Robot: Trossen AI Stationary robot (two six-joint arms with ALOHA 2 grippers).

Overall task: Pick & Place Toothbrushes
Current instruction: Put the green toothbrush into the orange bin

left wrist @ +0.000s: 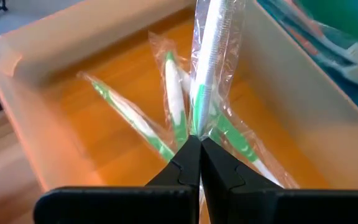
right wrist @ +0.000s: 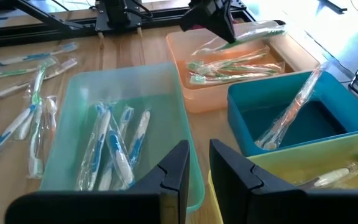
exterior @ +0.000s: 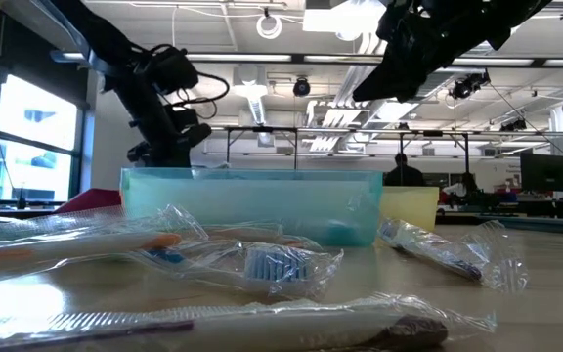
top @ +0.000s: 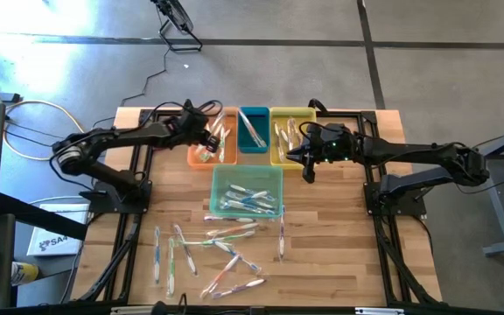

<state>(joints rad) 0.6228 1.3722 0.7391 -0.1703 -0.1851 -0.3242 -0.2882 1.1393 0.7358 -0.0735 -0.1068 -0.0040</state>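
The toothbrushes are thin and pale, each sealed in a clear crinkled wrapper. About a dozen lie scattered flat on the near part of the worktop, pointing in different directions, with blue, green, pink and orange accents. Several blue ones lie side by side in the pale green bin. Green ones lie crossed in the orange bin, and one more wrapped green toothbrush stands tilted above them, pinched at its lower end between the left fingers. One wrapped toothbrush leans against the wall inside the blue bin, and others lie in the yellow bin.
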